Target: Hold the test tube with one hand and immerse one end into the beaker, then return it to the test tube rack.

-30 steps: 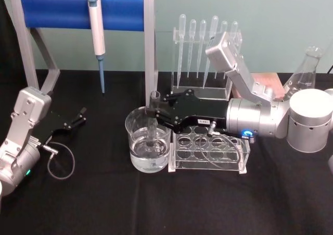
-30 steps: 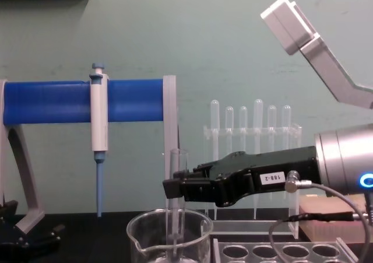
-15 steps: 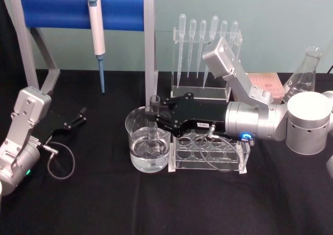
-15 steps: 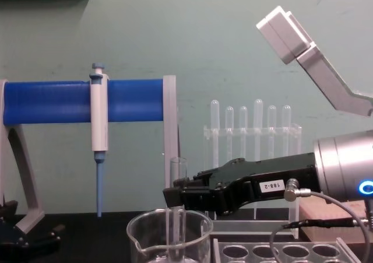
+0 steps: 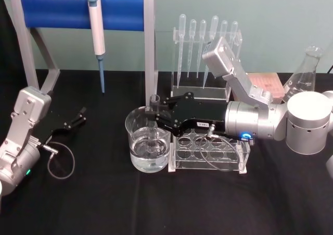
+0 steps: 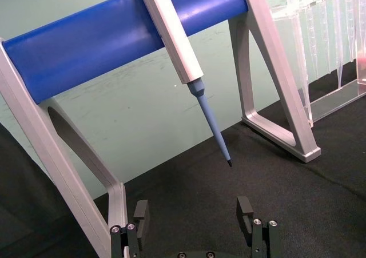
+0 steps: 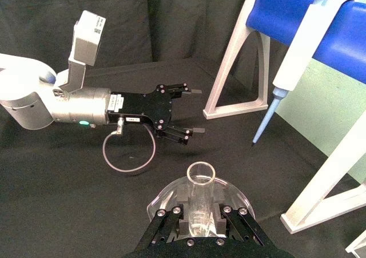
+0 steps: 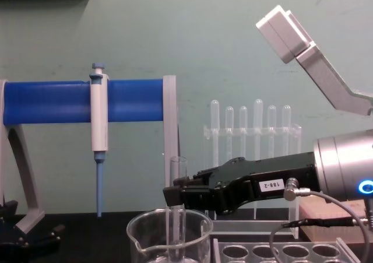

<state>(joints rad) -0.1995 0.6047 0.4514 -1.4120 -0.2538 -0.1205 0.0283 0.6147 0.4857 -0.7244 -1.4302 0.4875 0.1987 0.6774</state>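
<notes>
Head view: your right hand [image 5: 154, 118] reaches in from the right, fingers clamped on the test tube [image 5: 154, 99] just below its rimmed mouth. The tube stands upright, its lower part down inside the beaker [image 5: 130, 137]. The beaker has clear liquid in the bottom, and the tube's rounded end looks to sit in it; you can't make out how deep. The beaker stands on the black desk [image 5: 104, 203], touching or just beside the left end of the clear test tube rack [image 5: 208, 152]. None of the rack holes you can see has a tube in it. The black body of the right hand hangs over the rack's back left holes.

Chest view: the tube is vertical, its mouth above the fingers and its shaft dropping past the beaker rim, roughly in the middle of the beaker.

Your left hand [image 5: 79, 115] is parked low over the desk at far left, well apart from the beaker. Its fingers are spread wide with nothing between them, pointing toward the blue-barred stand [image 5: 78, 10].

The white-and-blue pipettor [image 5: 96, 26] hangs on that stand. The row of plastic pipettes [image 5: 208, 34] stands in its holder behind the rack. A glass flask [image 5: 304, 73] is at far right.
</notes>
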